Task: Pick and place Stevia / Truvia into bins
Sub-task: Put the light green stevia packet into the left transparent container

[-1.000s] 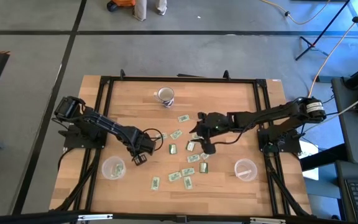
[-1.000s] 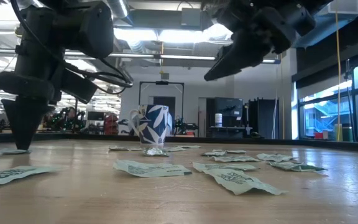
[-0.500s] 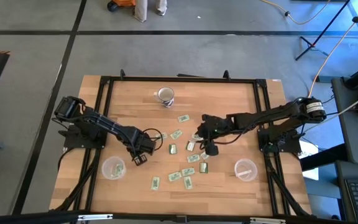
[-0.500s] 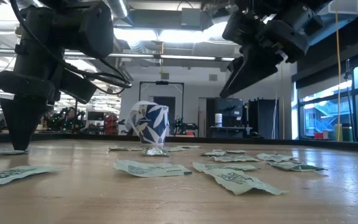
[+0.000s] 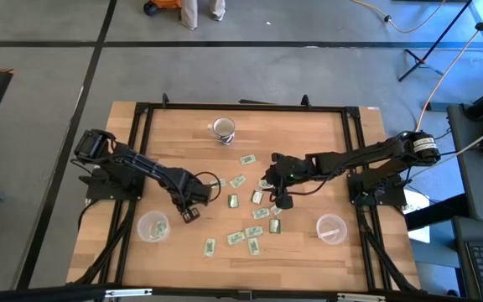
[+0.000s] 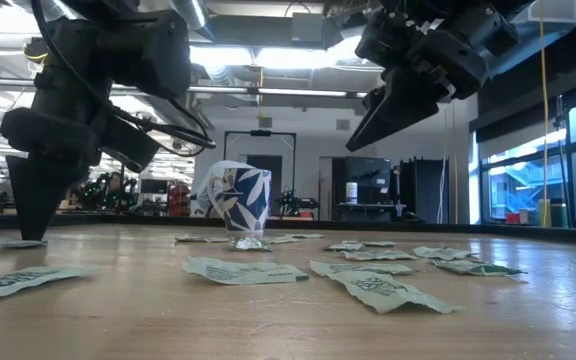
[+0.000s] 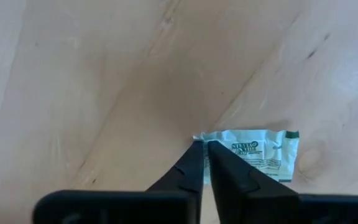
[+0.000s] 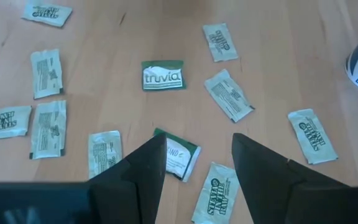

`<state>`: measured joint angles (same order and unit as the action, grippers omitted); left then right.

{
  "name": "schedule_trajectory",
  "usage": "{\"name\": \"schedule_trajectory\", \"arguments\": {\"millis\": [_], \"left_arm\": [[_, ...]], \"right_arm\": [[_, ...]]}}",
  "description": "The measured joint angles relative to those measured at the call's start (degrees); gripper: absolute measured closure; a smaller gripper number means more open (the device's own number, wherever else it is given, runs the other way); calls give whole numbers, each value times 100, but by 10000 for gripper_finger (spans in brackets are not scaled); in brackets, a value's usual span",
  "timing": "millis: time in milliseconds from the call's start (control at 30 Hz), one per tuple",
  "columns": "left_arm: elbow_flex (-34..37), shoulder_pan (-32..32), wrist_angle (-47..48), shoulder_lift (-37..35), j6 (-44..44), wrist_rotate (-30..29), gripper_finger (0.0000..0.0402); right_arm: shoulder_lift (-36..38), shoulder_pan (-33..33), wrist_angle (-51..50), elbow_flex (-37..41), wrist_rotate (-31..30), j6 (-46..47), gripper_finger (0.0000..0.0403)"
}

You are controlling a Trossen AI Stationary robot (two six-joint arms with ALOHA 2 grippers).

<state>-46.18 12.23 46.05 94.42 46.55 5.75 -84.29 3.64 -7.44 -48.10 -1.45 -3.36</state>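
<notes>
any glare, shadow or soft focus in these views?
Low view: ceiling lights blow out behind the backlit, near-silhouetted arms; nearest packet soft. Left wrist view: left end effector casts a dim shadow on the table. Right wrist view: evenly lit, Truvia packet print readable.

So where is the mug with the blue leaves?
In the high view the mug stands near the table's far edge, left of the middle, beyond the scattered packets; nothing else stands close to it.

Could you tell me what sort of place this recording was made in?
Probably a robotics lab or workshop: a framed wooden table stands on grey concrete floor, with exposed ceiling ducts and equipment racks behind.
</notes>
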Motion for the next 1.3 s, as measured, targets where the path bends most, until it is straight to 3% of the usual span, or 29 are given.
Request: {"name": "schedule_trajectory", "arguments": {"millis": [300,700,900,1133,1300], "left_arm": [[-172,11,163,-213,-625,-173,400],[-801,133,639,-1422,-859,-430,400],[-1264,583,1330,-2186,-156,-771,399],[-1392,1494,1862,-2921,1364,-911,399],[-1392,2381,2115,-3068,2775,-1102,400]], "right_arm": [[-2,-2,49,0,0,-21,218],[-2,-2,45,0,-1,-35,218],[0,-2,44,0,0,-35,218],[-1,-3,39,0,0,-27,218],[-2,-2,35,0,0,-13,218]]}}
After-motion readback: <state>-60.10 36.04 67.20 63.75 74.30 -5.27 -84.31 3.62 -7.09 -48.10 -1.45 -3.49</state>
